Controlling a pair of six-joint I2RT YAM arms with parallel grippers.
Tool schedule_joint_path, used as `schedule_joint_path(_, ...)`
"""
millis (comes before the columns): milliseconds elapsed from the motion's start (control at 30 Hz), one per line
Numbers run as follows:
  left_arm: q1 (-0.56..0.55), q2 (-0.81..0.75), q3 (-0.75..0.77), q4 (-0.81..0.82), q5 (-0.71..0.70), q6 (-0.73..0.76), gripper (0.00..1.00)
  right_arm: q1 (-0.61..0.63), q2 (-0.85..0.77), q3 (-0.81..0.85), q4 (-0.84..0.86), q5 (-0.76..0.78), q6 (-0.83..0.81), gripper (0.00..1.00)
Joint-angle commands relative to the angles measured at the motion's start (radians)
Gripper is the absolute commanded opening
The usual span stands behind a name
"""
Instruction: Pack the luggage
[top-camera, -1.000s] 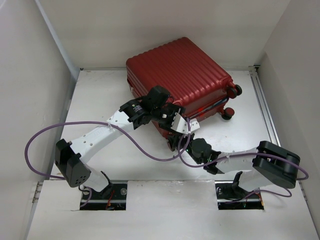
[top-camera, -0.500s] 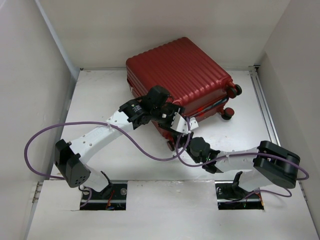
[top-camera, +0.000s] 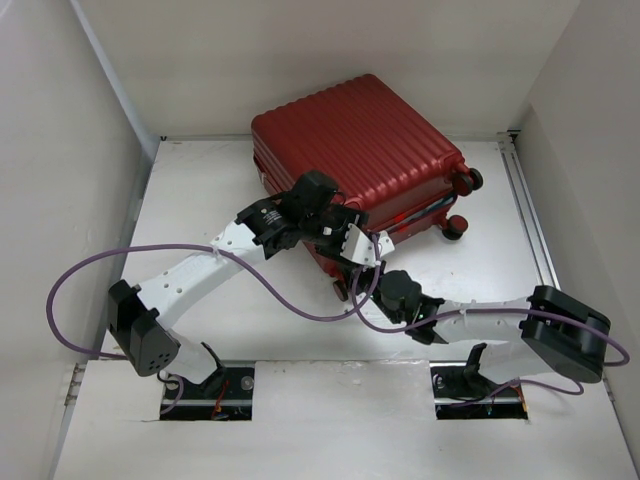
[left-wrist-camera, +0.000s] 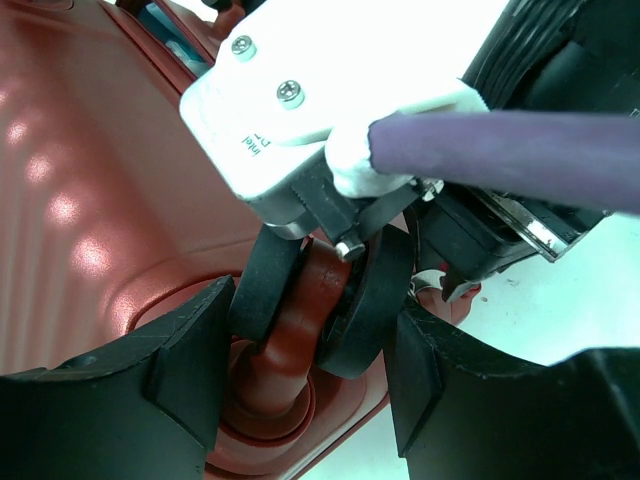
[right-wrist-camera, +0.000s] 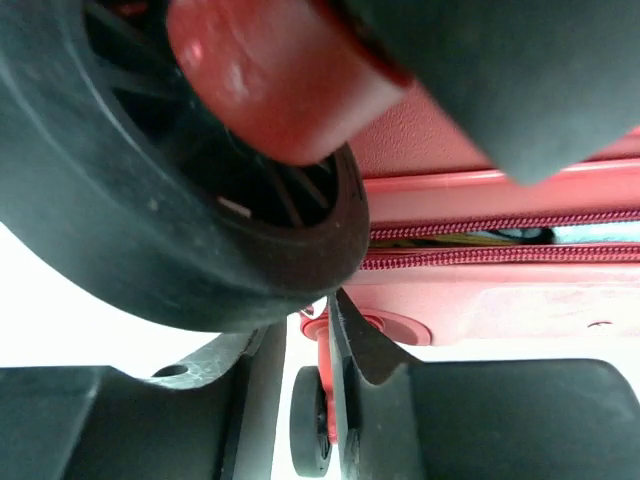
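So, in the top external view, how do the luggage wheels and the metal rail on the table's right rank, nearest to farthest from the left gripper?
From the left gripper:
1. The near-corner wheel, between its fingers.
2. The front right wheel, at the luggage's right side, closer to the arms.
3. The back right wheel, behind that one.
4. The metal rail, along the table's right edge.

The luggage (top-camera: 355, 150), lying at twelve o'clock on the white table (top-camera: 200, 190), is showing a dark-red shell ribbed in parallel ridges. Its wheel (left-wrist-camera: 372, 300) is wearing black tyres around a red fork, and its zip (right-wrist-camera: 500, 255) is running red. A purple cable (left-wrist-camera: 500, 145) is crossing over the left arm. The left arm (top-camera: 190, 275) and right arm (top-camera: 480, 325) are showing white with black joints. The left gripper (left-wrist-camera: 318, 330) is showing black fingers.
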Motion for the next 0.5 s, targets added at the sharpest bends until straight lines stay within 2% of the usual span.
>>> schedule_joint_path(0,0.013,-0.129,0.079,0.194,0.007,-0.172,0.00,-0.006,-0.036,0.057,0.047,0.023,-0.027,0.28)
schedule_joint_path(67,0.013,-0.129,0.079,0.194,0.007,-0.172,0.00,-0.006,-0.027,0.066,0.047,0.032,-0.027,0.20)
schedule_joint_path(100,0.013,-0.129,0.079,0.194,0.007,-0.172,0.00,-0.006,-0.015,0.066,0.047,0.032,-0.027,0.13)
schedule_joint_path(167,0.013,-0.129,0.079,0.194,0.007,-0.172,0.00,-0.006,-0.006,0.075,0.037,0.032,-0.027,0.08)
schedule_joint_path(200,0.013,-0.129,0.079,0.194,-0.002,-0.172,0.00,-0.006,-0.006,0.075,0.037,0.032,-0.027,0.01)
schedule_joint_path(400,0.013,-0.129,0.079,0.171,-0.002,-0.161,0.00,-0.006,-0.038,0.043,0.037,0.050,-0.018,0.00)
schedule_joint_path(467,0.013,-0.129,0.079,0.148,-0.002,-0.132,0.00,-0.020,-0.074,0.028,-0.031,0.070,0.005,0.00)
